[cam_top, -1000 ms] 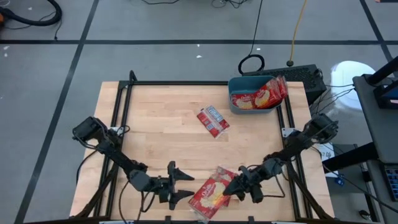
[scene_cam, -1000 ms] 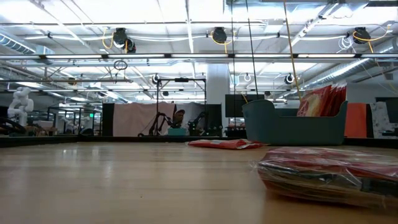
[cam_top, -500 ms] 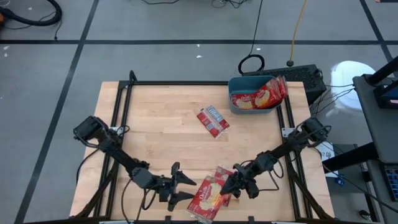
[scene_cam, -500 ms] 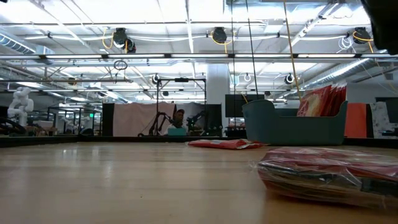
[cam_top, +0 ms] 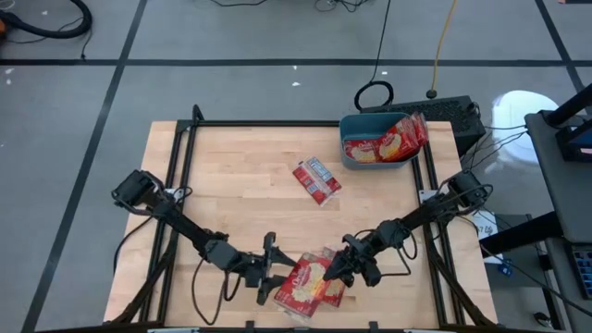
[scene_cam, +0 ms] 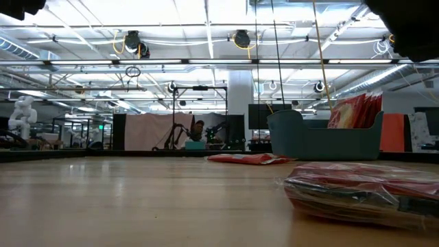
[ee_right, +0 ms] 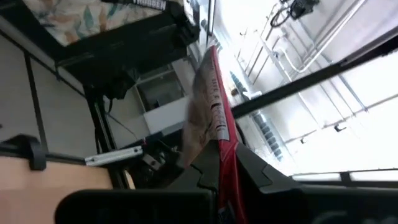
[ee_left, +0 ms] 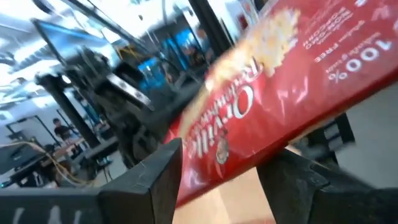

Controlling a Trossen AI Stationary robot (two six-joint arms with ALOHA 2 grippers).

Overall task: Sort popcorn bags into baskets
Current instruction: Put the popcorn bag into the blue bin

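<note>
**Wooden counter and what rests on it**

The counter (cam_top: 231,194) is a pale wood-plank top edged by a black metal frame (cam_top: 268,124). A teal-blue bin (cam_top: 350,153) sits at its far right corner, holding red popcorn bags. One red packet (cam_top: 317,179) lies flat near the middle, well apart from the bin. In the low view, a clear-wrapped red packet (scene_cam: 363,192) rests on the wood close to the camera.

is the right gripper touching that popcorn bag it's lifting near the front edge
Touching. The right wrist view shows the right gripper clamped shut on the edge of the popcorn bag.
</note>
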